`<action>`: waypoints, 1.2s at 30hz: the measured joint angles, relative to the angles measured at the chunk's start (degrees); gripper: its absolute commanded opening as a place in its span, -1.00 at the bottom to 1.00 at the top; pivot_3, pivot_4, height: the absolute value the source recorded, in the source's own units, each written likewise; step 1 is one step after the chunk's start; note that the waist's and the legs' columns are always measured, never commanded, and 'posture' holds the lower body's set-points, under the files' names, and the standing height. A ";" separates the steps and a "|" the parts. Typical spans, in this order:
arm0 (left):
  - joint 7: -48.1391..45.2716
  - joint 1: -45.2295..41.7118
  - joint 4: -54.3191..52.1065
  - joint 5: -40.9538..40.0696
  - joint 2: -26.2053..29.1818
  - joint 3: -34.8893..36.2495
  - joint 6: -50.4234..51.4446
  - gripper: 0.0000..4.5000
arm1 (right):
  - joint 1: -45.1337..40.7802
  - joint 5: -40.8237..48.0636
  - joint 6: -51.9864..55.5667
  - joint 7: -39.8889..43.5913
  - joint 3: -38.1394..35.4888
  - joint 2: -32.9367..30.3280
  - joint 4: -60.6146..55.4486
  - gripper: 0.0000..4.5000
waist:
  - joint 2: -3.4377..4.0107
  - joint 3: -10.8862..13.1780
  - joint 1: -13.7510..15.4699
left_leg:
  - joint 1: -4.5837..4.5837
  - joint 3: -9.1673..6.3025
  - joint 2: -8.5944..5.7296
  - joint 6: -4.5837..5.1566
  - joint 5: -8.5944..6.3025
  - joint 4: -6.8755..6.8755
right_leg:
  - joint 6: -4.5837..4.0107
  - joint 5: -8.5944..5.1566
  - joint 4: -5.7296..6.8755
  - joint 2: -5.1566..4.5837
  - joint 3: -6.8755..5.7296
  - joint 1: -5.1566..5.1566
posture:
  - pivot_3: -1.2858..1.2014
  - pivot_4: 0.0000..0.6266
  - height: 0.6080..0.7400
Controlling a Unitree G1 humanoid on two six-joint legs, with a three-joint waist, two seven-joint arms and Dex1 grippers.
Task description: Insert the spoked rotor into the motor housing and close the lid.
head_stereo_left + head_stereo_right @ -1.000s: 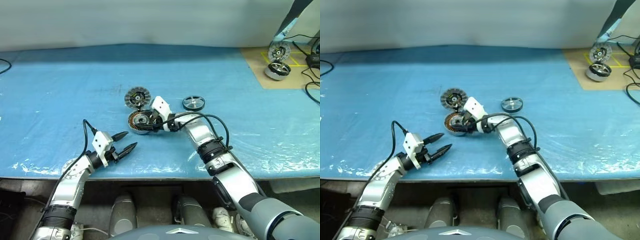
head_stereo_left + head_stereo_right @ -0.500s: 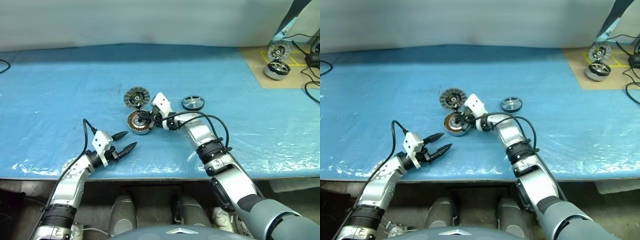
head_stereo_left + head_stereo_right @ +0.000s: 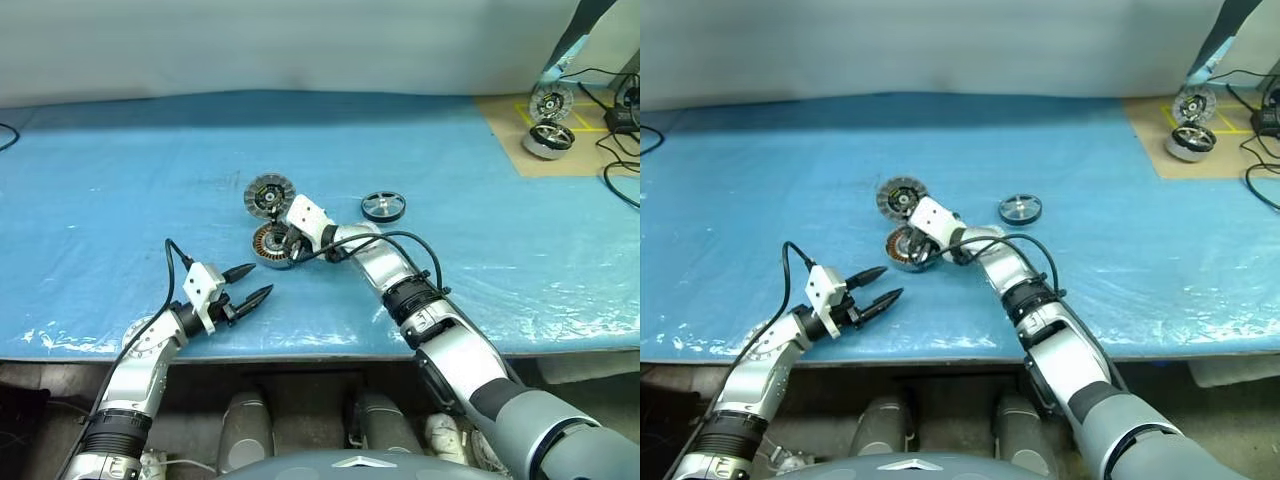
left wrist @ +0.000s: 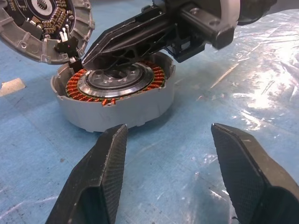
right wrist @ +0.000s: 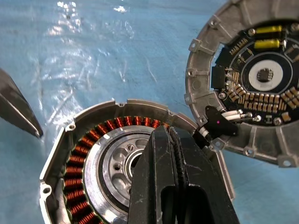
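You have barely started: the spoked rotor [image 3: 383, 206] lies on its own on the blue surface [image 3: 120, 180], right of centre in the head view and well apart from the motor housing [image 3: 271, 245] at centre. The lid [image 3: 267, 194] lies just above the housing, so it is not closed. Your right gripper [image 5: 173, 154], fingers pressed together and holding nothing, reaches over the housing's copper windings. Your left gripper [image 3: 254, 281], fingers apart and empty, waits lower left of the housing.
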 measured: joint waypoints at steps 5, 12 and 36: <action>-0.61 0.00 -0.01 -0.63 0.60 0.01 0.09 0.32 | 1.15 0.74 -0.31 0.57 -1.16 0.51 -0.57 -0.99 | 0.00 -0.01 0.12 | 0.05 -0.04 0.00 0.02 -0.01 -0.03 | 0.01 -0.01 0.01 0.00 0.15 -0.03 | 0.03 -0.52 1.00; -0.87 -0.11 -0.19 -0.87 0.75 0.04 0.57 0.32 | 2.47 8.43 6.08 3.90 -7.72 1.76 -2.35 -0.99 | -0.01 -0.01 0.13 | -0.51 0.05 0.01 -0.14 0.09 -0.06 | 0.00 0.01 -0.09 0.06 0.17 -0.55 | 0.03 -0.52 1.00; -1.00 -0.90 -0.41 -1.16 1.84 1.83 1.71 0.32 | 3.07 10.20 11.93 7.51 -6.46 3.01 -6.47 -0.99 | -0.01 0.02 0.18 | -0.77 0.07 0.01 -0.20 0.12 -0.06 | 0.00 0.01 -0.16 0.06 0.08 -0.73 | 0.03 -0.52 1.00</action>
